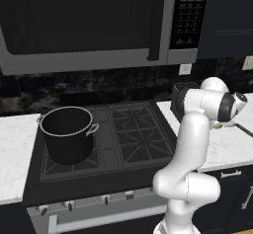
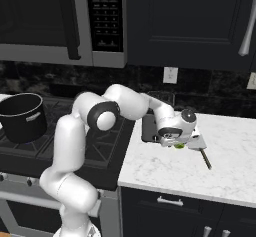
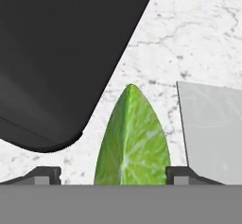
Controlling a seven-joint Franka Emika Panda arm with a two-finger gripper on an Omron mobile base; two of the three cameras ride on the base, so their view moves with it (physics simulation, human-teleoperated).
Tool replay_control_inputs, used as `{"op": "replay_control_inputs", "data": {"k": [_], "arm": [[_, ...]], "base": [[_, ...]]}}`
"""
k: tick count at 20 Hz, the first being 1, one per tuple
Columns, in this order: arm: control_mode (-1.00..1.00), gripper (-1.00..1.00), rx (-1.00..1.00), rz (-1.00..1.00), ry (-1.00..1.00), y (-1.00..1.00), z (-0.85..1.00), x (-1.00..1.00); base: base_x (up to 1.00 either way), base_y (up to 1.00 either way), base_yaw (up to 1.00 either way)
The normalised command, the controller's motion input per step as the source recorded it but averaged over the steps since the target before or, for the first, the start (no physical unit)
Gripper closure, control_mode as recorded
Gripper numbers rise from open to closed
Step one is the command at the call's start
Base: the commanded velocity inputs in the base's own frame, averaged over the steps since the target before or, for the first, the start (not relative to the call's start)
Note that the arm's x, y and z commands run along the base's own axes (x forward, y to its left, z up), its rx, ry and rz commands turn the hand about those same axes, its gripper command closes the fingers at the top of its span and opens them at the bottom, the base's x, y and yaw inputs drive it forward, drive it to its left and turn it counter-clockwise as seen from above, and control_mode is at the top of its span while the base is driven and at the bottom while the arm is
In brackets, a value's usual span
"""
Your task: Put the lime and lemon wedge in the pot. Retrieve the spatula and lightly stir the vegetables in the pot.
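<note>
Beside the spatula (image 3: 212, 128), the hand (image 3: 113, 176) sits wide around the lime (image 3: 132, 138), not gripping yet; pot (image 1: 66, 134) looks empty, nothing stirred.

lime (image 3: 132, 138) base cut off between the gripper (image 3: 113, 173) tips; spatula (image 3: 212, 128) blade runs off frame, handle perhaps hidden.

The table (image 3: 198, 34) looks like polished white marble with grey veins. The lime (image 3: 132, 138) shows moist, glossy green flesh. The spatula (image 3: 212, 128) blade is smooth matt grey. The pot (image 1: 66, 134) is matt black with a silver metal rim.
</note>
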Motion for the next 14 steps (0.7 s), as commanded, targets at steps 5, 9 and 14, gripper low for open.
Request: {"op": "replay_control_inputs", "data": {"k": [5, 9, 14], "arm": [[-1.00, 1.00, 0.00, 0.00, -0.04, -0.23, -0.04, -0.42], [-1.00, 1.00, 0.00, -0.04, -0.04, -0.09, 0.17, -0.74], [-1.00, 1.00, 0.01, -0.04, -0.11, 0.00, 0.81, -0.97]], "base": [[0.00, 0.00, 0.00], [0.00, 0.00, 0.00], [0.00, 0.00, 0.00]]}}
